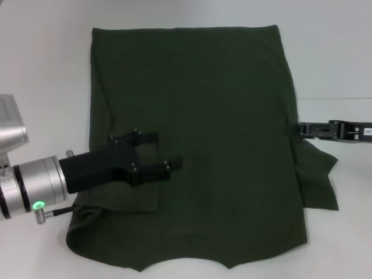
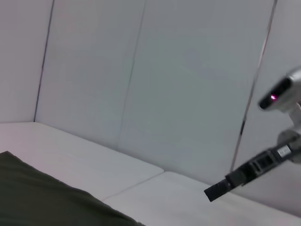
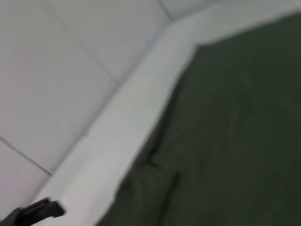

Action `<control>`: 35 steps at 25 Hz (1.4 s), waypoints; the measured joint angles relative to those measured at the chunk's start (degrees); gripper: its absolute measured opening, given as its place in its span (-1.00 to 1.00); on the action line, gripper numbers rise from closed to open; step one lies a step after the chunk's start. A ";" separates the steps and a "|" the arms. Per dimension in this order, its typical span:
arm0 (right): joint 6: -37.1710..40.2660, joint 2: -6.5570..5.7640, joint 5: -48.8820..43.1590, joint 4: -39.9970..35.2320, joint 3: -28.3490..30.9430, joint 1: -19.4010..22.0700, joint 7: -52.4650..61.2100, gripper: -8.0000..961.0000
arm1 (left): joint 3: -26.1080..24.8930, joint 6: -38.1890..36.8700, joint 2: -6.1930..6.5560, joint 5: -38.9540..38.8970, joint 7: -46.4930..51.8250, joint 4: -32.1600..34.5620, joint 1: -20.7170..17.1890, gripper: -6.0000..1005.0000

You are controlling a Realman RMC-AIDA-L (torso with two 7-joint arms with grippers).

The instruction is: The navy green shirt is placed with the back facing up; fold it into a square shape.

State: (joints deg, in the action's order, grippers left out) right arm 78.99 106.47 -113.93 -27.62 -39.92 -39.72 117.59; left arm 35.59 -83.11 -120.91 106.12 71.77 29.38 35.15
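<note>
The navy green shirt (image 1: 209, 116) lies flat on the white table, its neckline toward the near edge and its hem at the far side. Its left sleeve (image 1: 131, 195) is folded inward onto the body, while the right sleeve (image 1: 318, 174) still sticks out sideways. My left gripper (image 1: 164, 152) hovers open over the folded sleeve area with nothing between its fingers. My right gripper (image 1: 297, 129) sits at the shirt's right edge, just above the right sleeve. The left wrist view shows a shirt corner (image 2: 42, 197) and the right gripper (image 2: 214, 192) farther off.
The white table (image 1: 46, 70) has bare surface to the left, right and beyond the shirt. A pale panelled wall (image 2: 164, 84) stands behind the table. In the right wrist view the shirt (image 3: 235, 141) stops short of the table edge, with the left gripper (image 3: 40, 211) in a corner.
</note>
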 joint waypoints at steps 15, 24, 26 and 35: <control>-0.69 -2.73 -18.60 -4.36 0.27 -0.47 21.16 0.90 | 1.76 0.30 0.15 3.61 -1.32 -1.28 1.53 0.89; -7.02 -1.91 -19.24 1.11 -1.64 -1.75 19.93 0.90 | 1.94 0.44 -0.01 3.96 -1.03 -1.40 2.02 0.89; -8.05 -1.57 -19.25 1.62 -2.24 -1.97 19.83 0.90 | 1.94 0.45 -0.06 4.04 -0.96 -1.42 2.06 0.89; -10.79 -0.34 -19.30 2.74 -3.66 -2.93 19.60 0.90 | 1.85 1.22 -0.12 4.41 -0.91 -1.44 1.99 0.89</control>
State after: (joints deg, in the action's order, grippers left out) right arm 68.19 106.13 -133.24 -24.88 -43.57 -42.64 137.19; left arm 37.44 -81.90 -121.02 110.54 70.85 27.94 37.14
